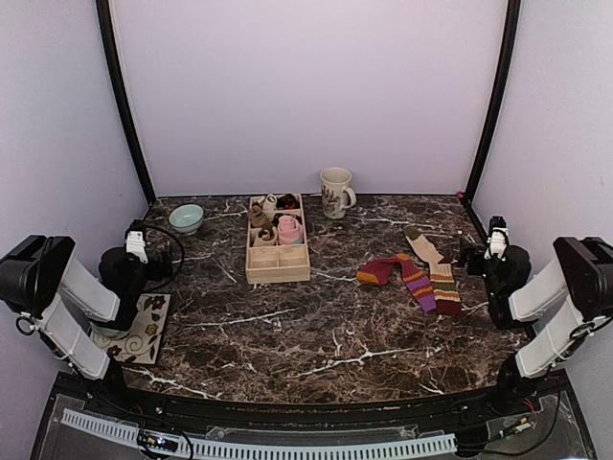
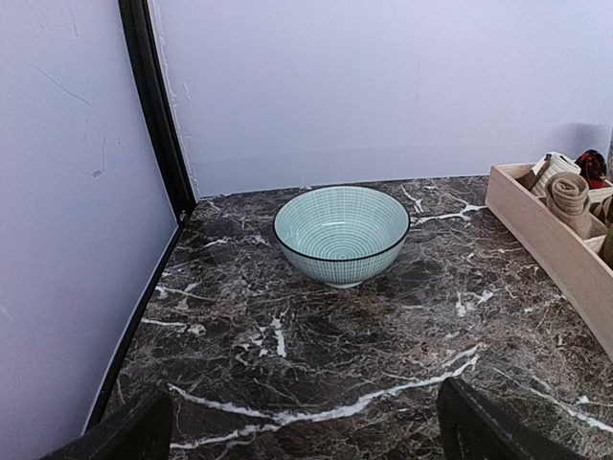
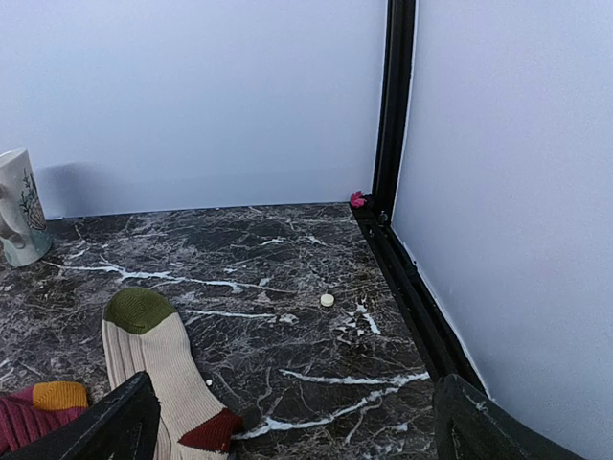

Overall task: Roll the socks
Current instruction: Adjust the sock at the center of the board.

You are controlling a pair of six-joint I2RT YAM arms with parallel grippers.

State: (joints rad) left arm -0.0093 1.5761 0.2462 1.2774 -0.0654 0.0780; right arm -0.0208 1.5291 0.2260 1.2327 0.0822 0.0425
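The socks lie flat on the marble table, right of centre. Two striped socks, one maroon-topped [image 1: 393, 271] and one orange-banded [image 1: 443, 286], sit side by side. The right one has a beige foot [image 1: 422, 245] with a green toe. In the right wrist view the beige sock [image 3: 158, 369] shows a reddish-brown heel patch, with the maroon striped sock [image 3: 34, 412] at the left edge. My right gripper [image 3: 292, 426] hangs open just right of the beige sock, nothing between its fingers [image 3: 484, 426]. My left gripper [image 2: 302, 431] is open far to the left, facing a bowl.
A teal bowl [image 2: 341, 233] stands ahead of the left gripper. A wooden divided box [image 1: 278, 264] holds rolled bundles. A mug [image 1: 335, 192] stands at the back, a floral mat [image 1: 134, 331] at front left. A small white disc [image 3: 327, 300] lies near the right wall.
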